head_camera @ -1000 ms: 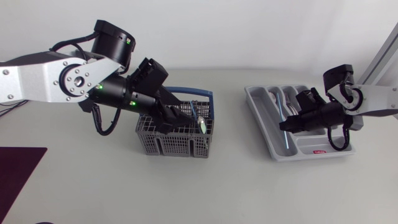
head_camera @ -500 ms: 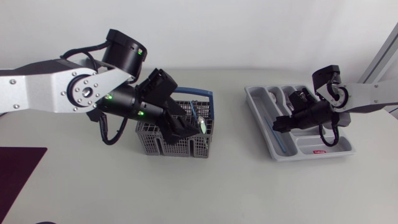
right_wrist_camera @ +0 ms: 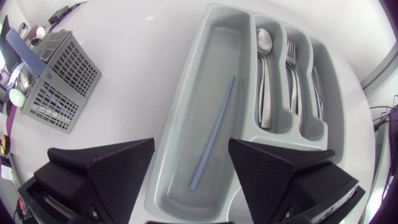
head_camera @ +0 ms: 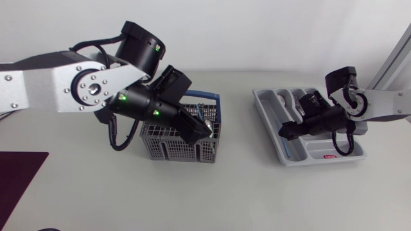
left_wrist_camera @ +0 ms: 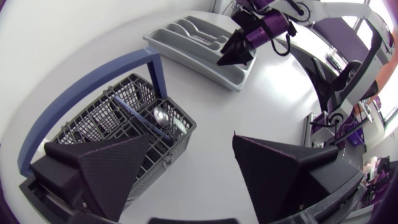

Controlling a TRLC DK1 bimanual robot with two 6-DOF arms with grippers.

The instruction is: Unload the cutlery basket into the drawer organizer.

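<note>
1. Find the cutlery basket [head_camera: 168,149] on the tabletop [head_camera: 257,192], left of centre in the head view. It is a grey grid basket with a blue handle [head_camera: 200,97] arching over it.
2. Note what is in the basket. A basket spoon [left_wrist_camera: 163,116] and a blue stick [left_wrist_camera: 138,116] stand in the compartments at the end nearer the organizer.
3. Find the drawer organizer [right_wrist_camera: 208,74] on the right side of the tabletop, well apart from the basket. It is a grey tray with one long compartment and three narrow ones beside it.
4. Note what is in the organizer.
   - A second blue stick [right_wrist_camera: 212,132] lies flat along the long compartment.
   - A tray spoon [right_wrist_camera: 264,74] lies in the narrow compartment next to the long one.
   - A fork [right_wrist_camera: 292,81] lies in the next narrow compartment.
   - The last narrow compartment holds more metal cutlery; you cannot tell what kind.
5. Check the left arm [head_camera: 58,86]. It comes in from the left and angles down to the end of the basket nearer the organizer.
6. Check the left fingers [left_wrist_camera: 106,168]. They are spread wide and hold nothing. One finger hangs over a corner of the basket and the other over bare tabletop beside it.
7. Check the right arm [head_camera: 385,102]. It comes in from the right and lies across the organizer.
8. Check the right fingers [right_wrist_camera: 106,168]. They are spread wide and hold nothing. They hang above the long compartment, and in the wrist view the second blue stick lies below the gap between them, clear of both.
</note>
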